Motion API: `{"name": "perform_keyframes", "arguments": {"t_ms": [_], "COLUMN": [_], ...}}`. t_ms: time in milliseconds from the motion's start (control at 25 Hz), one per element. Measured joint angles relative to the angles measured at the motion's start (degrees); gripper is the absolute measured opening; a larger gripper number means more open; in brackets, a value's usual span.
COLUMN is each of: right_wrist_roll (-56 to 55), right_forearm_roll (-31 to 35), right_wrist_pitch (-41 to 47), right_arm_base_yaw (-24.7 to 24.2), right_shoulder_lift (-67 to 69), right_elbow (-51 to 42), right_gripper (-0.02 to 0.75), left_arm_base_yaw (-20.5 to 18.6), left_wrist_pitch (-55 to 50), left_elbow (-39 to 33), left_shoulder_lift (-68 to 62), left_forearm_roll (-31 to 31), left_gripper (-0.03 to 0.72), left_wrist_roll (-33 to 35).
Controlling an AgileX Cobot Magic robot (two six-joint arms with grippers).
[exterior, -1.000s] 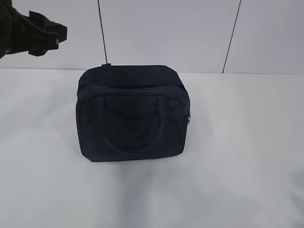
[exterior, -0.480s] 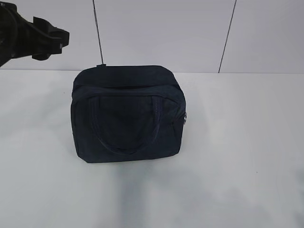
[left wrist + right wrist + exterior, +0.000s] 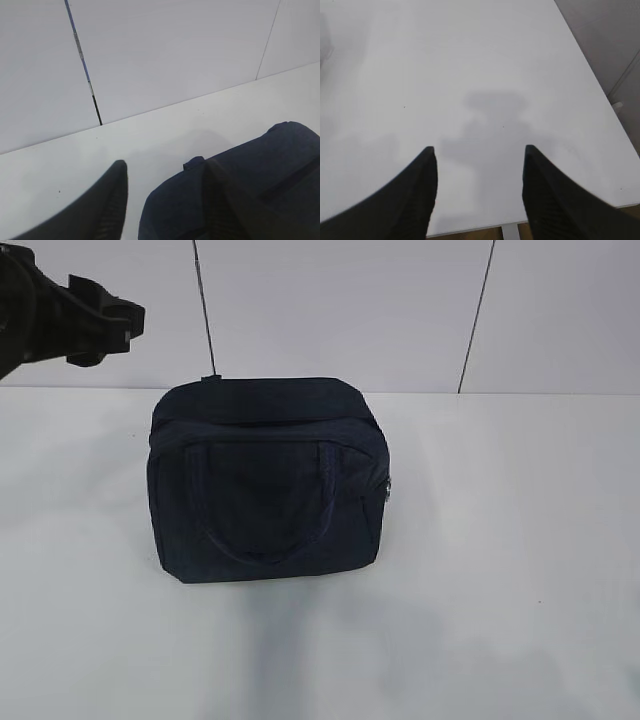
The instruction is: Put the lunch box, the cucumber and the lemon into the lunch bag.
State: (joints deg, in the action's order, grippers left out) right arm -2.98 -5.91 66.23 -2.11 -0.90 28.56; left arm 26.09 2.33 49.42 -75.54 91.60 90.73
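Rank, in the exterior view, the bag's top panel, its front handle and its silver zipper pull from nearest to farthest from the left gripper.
From the left gripper, at upper left:
1. The top panel of the lunch bag, just right of and below the gripper.
2. The front handle, lower on the front face.
3. The silver zipper pull, on the bag's right edge, farthest.

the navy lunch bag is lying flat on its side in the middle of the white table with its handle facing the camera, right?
Not quite: the lunch bag stands upright on its base, not flat on its side. The exterior view shows its top panel facing up and the handle hanging down its front. The rest holds: it is navy and sits mid-table.
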Motion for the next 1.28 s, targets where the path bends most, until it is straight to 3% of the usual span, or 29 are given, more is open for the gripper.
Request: {"name": "perform_keyframes", "arguments": {"t_ms": [1040, 1160, 1280], "right_wrist_roll": [0.13, 0.13, 0.13], "right_forearm_roll": [0.0, 0.0, 0.0], "right_wrist_pitch": [-0.12, -0.12, -0.12], "right_arm_base_yaw": [-0.21, -0.21, -0.21], "right_shoulder_lift": [0.0, 0.0, 0.0], "right_elbow": [0.0, 0.0, 0.0], "right_gripper": [0.434, 0.434, 0.434], "left_arm_base_yaw": [0.0, -0.02, -1.54], "left_wrist_pitch": [-1.43, -2.33, -3.64], "left_elbow": [0.0, -0.13, -0.16], "left_shoulder_lift": [0.0, 0.0, 0.0], "left_forearm_roll": [-0.75, -8.67, -25.13], "left_gripper": [0.34, 0.34, 0.34], "left_wrist_roll": [0.0, -6.06, -20.8]}}
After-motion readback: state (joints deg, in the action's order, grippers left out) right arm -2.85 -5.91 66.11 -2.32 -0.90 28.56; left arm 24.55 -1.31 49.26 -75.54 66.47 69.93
